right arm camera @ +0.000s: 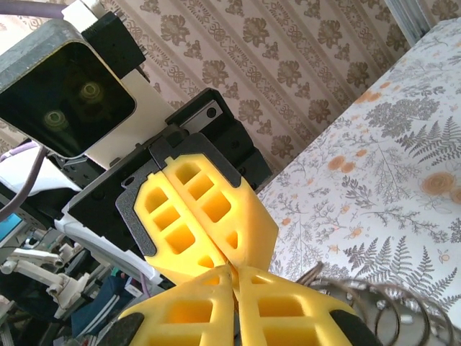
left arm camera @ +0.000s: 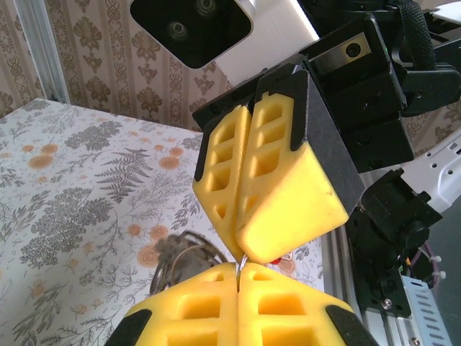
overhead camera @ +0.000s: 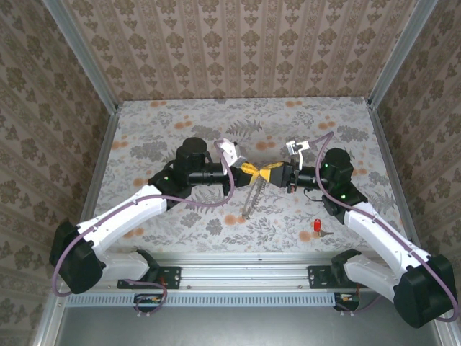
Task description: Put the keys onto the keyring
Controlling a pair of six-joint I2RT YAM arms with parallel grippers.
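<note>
Above the middle of the table my left gripper (overhead camera: pixel 255 171) and right gripper (overhead camera: pixel 268 173) meet tip to tip. Both are shut on the keyring (overhead camera: pixel 251 200), whose thin chain hangs down between them. In the left wrist view a silvery wire of the ring runs from my left gripper (left arm camera: pixel 238 274) up into the right gripper (left arm camera: pixel 241 251), and the dark brown loop (left arm camera: pixel 180 252) dangles below. The right wrist view has my right gripper (right arm camera: pixel 234 274) shut against the left gripper (right arm camera: pixel 225 254), with ring coils (right arm camera: pixel 374 303) at lower right. The red-headed key (overhead camera: pixel 318 227) lies on the table near the right arm.
The floral tablecloth (overhead camera: pixel 180 130) is walled by patterned panels on three sides. A metal rail (overhead camera: pixel 245 270) carrying both arm bases runs along the near edge. The right arm's white link (overhead camera: pixel 382 231) passes just right of the key.
</note>
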